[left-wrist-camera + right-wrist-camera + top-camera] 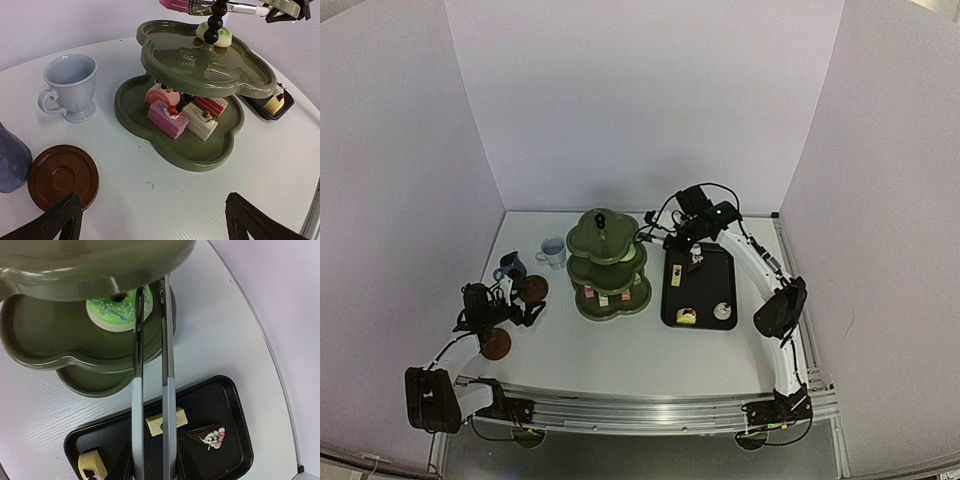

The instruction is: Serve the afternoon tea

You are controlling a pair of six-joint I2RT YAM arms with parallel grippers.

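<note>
Tongs (pixel 137 415) under stand (pixel 100 265) rim — green doughnut (pixel 112 317) at tips, tray (pixel 227 400) below

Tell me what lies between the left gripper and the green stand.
Only bare white table, seen in the left wrist view: nothing sits between the left gripper and the green stand.

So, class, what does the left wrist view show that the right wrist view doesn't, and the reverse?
Left wrist only: pale grey mug, round brown saucer, pink and white cake slices on the lowest tier. Right wrist only: chocolate slice with white decoration, yellow square cake. Both: dark green three-tier stand, green-iced doughnut, black rectangular tray, metal tongs.
</note>
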